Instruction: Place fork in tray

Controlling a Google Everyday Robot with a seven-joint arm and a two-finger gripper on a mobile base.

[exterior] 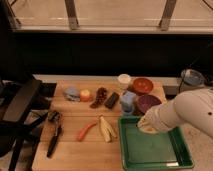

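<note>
The dark green tray (pixel 150 152) lies at the front right of the wooden table top. My gripper (pixel 145 125) is at the end of the white arm (pixel 190 115), which reaches in from the right. It hangs high over the tray's far left corner. The fork does not show anywhere on the table; whether it is in the gripper is hidden. The orange carrot (pixel 86 131) lies left of the tray, beside a banana peel (pixel 106 130).
A black-handled tool (pixel 54 140) lies at the front left. A purple bowl (pixel 148 102), a red bowl (pixel 142 86), a blue cup (pixel 128 102) and a white cup (pixel 124 80) stand behind the tray. Small food items (pixel 86 95) line the back. A black chair (pixel 20 110) stands at left.
</note>
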